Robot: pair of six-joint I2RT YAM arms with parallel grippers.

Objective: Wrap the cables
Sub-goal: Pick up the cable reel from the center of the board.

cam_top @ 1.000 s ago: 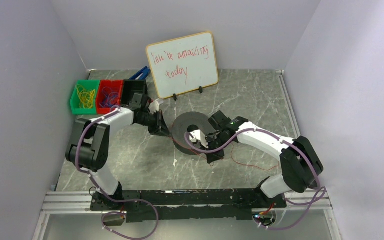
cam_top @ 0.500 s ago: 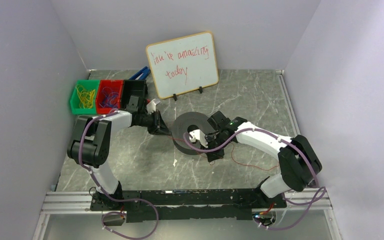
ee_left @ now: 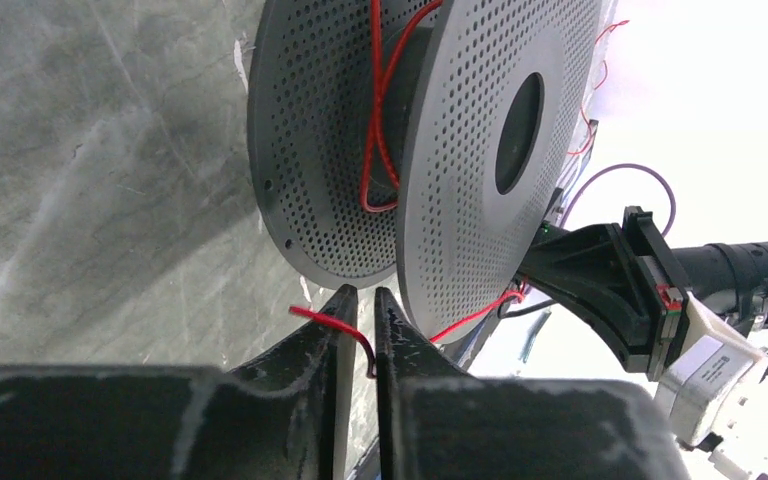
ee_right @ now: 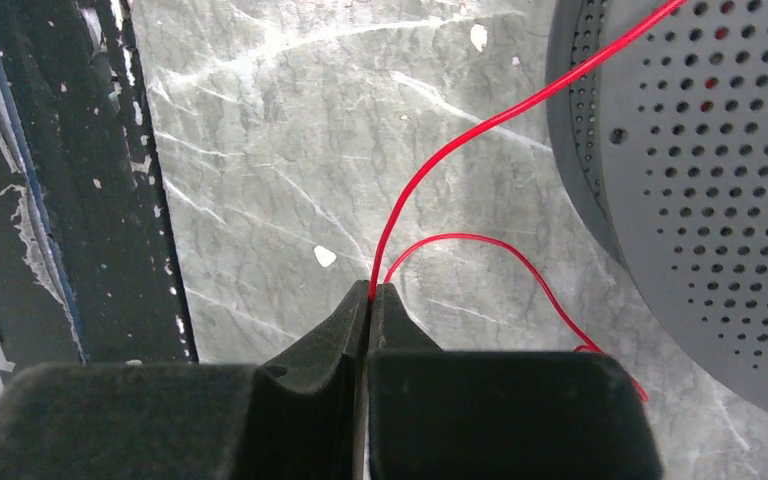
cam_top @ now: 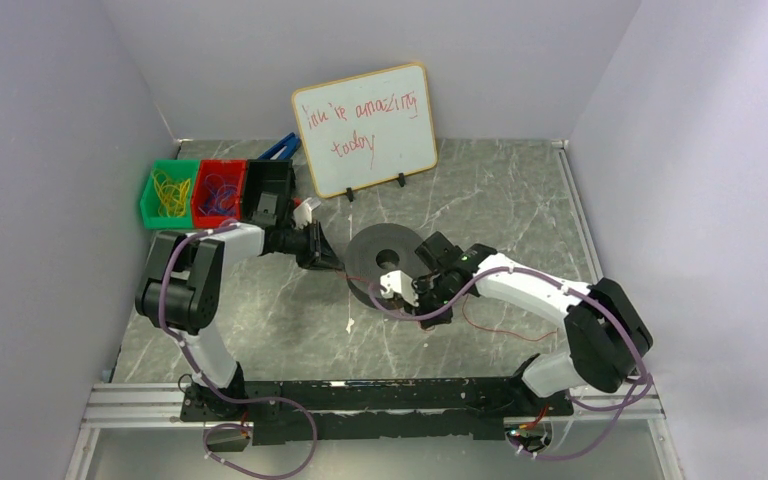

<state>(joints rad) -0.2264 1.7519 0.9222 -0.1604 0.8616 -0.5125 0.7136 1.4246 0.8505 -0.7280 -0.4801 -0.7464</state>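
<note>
Grey marble counter (cam_top: 290, 320) is carrying the black spool (cam_top: 368, 252), with the red cable (ee_right: 500, 116) partly lying in its groove. Left claw (ee_left: 362, 303) is closing on that cable and right claw (ee_right: 370, 292) is pinching it tight. Uneven pulling is risking loops slipping off or the spool tipping.

Red cable (ee_right: 430, 170) — between pincer (ee_right: 369, 297) fingers

Grey marble table (cam_top: 500, 190), plain lavender walls (cam_top: 520, 60).

The thin red cable (ee_right: 410, 185) is arcing up from the right gripper's (ee_right: 370, 290) pinched tips onto the perforated spool (ee_right: 700, 200), a slack loop curling just beside them.
</note>
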